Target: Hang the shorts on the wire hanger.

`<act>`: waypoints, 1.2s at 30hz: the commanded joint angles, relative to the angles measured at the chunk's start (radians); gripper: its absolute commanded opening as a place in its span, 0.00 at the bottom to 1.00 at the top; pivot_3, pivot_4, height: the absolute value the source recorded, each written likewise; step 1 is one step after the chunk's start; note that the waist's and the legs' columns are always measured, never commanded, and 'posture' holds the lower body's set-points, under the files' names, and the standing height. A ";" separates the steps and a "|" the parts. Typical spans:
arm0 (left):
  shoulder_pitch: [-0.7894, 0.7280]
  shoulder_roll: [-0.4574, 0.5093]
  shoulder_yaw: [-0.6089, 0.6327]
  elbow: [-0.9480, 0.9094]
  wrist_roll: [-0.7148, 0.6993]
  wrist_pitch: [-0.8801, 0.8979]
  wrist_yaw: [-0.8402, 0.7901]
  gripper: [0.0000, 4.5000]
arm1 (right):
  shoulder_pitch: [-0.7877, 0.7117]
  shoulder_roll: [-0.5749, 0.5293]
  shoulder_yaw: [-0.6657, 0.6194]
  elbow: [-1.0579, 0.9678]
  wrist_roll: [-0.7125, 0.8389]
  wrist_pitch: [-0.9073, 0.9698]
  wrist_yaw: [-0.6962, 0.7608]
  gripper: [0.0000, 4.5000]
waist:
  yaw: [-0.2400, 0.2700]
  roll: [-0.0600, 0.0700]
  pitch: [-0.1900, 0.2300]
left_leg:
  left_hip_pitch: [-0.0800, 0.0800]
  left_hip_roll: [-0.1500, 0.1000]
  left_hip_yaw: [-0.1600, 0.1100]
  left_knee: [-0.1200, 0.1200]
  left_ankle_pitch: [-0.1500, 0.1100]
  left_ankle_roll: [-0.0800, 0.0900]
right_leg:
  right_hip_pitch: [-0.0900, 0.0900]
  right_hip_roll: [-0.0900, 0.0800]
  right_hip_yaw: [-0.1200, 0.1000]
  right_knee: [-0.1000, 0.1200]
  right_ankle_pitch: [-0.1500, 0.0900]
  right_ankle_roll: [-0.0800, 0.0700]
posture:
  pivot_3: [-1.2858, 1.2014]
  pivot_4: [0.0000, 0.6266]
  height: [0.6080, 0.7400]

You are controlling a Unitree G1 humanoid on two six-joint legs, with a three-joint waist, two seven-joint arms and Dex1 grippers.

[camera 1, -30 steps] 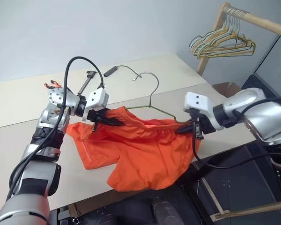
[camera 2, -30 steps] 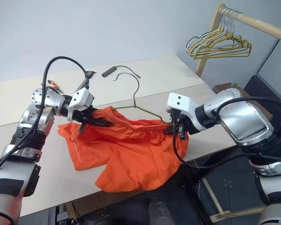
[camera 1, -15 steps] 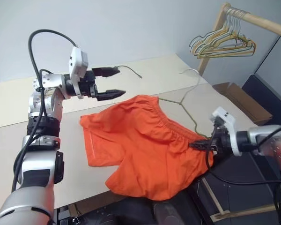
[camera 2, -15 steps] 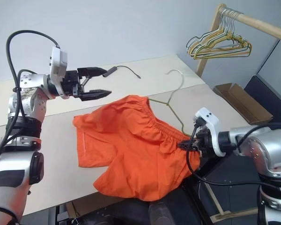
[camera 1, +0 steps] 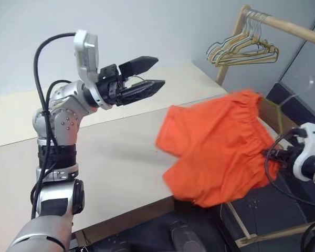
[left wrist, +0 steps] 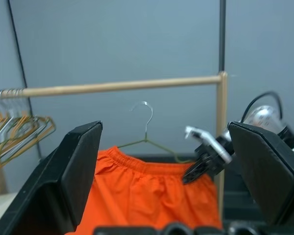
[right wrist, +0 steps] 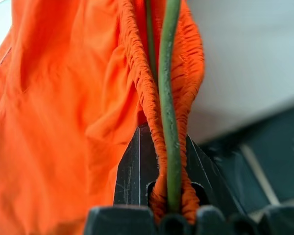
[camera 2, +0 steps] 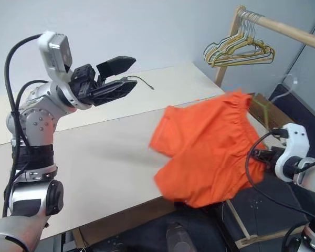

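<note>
I'm in a bare test room: plain grey walls, 1 pale table (camera 1: 110,152), a wooden clothes rail (camera 1: 283,22) with spare hangers (camera 1: 241,51) (laundry-style setup).

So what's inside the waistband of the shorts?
The wire hanger runs through the shorts waistband, pinched with it by the right gripper. Its hook, neck and upper arms stick out above; fabric covers the rest.

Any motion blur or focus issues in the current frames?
Left eye view: shorts smeared at the edges, wire hanger's hook a faint ghost; left gripper sharp. Left wrist view: near fingers soft, shorts and hanger crisp. Right wrist view: waistband and wire in focus between the shut jaws, background blurred.
</note>
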 commanded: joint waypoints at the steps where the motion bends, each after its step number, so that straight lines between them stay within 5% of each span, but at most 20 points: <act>1: 0.013 -0.003 0.017 -0.068 -0.027 -0.001 0.049 0.99 | -0.084 -0.057 -0.073 0.093 0.064 0.008 -0.191 0.00 | -0.014 0.000 0.000 | 0.001 0.001 0.000 0.000 0.000 0.000 | 0.001 0.001 0.000 -0.001 0.000 0.000 | 0.36 0.08 1.00; 12: -0.017 -0.006 0.012 -0.063 0.028 -0.065 0.173 0.99 | -0.385 -0.213 -0.112 0.478 0.183 0.008 -0.512 0.00 | -0.057 0.000 0.001 | 0.009 0.002 0.004 -0.012 0.000 0.001 | 0.017 0.005 0.005 -0.014 -0.003 0.006 | 0.37 0.08 1.00; 20: 0.000 0.007 0.014 -0.088 0.024 -0.068 0.188 0.99 | -0.524 -0.239 -0.186 0.636 -0.013 0.008 -0.573 0.00 | -0.057 0.000 0.001 | 0.009 0.002 0.006 -0.013 0.000 0.001 | 0.016 0.006 0.008 -0.016 -0.003 0.007 | 0.37 0.08 1.00; 27: 0.027 0.030 0.011 -0.121 0.011 -0.057 0.187 0.99 | -0.512 -0.179 -0.168 0.571 -0.062 0.008 -0.557 0.00 | -0.051 0.000 0.001 | 0.010 0.001 0.008 -0.014 0.000 0.001 | 0.016 0.007 0.015 -0.017 -0.004 0.009 | 0.38 0.08 1.00; 36: 0.037 0.041 0.008 -0.137 0.001 -0.044 0.188 1.00 | -0.496 -0.110 -0.139 0.431 -0.104 0.008 -0.585 0.67 | -0.047 0.001 0.001 | 0.010 0.001 0.012 -0.014 0.000 0.001 | 0.015 0.008 0.021 -0.017 -0.004 0.012 | 0.38 0.09 1.00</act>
